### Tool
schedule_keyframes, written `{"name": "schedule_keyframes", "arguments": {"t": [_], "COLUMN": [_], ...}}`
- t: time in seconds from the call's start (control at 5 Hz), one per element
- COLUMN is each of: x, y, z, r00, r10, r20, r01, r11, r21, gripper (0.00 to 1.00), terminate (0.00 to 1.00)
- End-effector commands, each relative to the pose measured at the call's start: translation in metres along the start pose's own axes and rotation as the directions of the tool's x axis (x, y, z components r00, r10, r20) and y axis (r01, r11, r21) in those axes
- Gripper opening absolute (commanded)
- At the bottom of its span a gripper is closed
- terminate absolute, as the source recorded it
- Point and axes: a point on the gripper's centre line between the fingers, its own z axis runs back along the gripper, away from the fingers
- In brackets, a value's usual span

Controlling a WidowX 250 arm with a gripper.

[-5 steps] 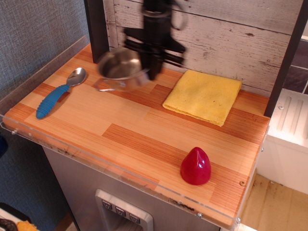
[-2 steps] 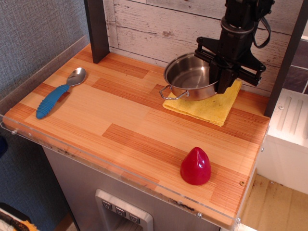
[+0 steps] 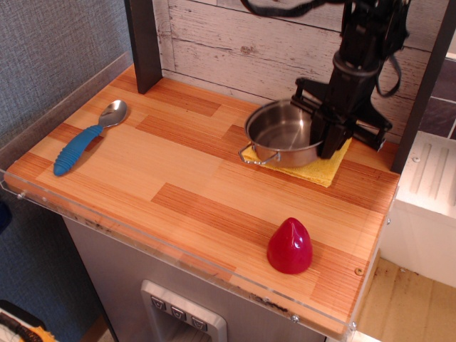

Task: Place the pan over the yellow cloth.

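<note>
Evenly and softly lit, fairly bright, with warm tones across the wooden counter (image 3: 178,178). Sharp throughout, no motion blur. Small white glints on the red cone (image 3: 289,246) and inside the pan (image 3: 281,132). Faint, short shadows only. Dimmer toward the lower left corner.
</note>
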Motion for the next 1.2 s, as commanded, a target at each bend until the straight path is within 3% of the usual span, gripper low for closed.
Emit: {"name": "schedule_keyframes", "arguments": {"t": [0.0,0.2,0.4,0.6,0.8,1.0], "x": [-0.002,-0.006,-0.019,-0.055,-0.093,-0.113], "y": [-0.002,0.002,0.021,0.060,0.092,0.108], "z": [0.008,0.034,0.075,0.100,0.090,0.071], "r00": [1.000,0.998,0.984,0.957,0.942,0.956], "r10": [-0.006,0.008,0.095,0.246,0.326,0.289], "r20": [0.010,0.063,0.154,0.153,0.077,0.051], "r01": [0.006,-0.004,-0.070,-0.222,-0.321,-0.288], "r11": [1.000,0.998,0.985,0.962,0.944,0.957], "r21": [-0.006,-0.059,-0.158,-0.161,-0.072,-0.034], "gripper": [1.00,1.00,1.00,1.00,1.00,1.00], "terminate": [0.00,0.00,0.00,0.00,0.00,0.00]}}
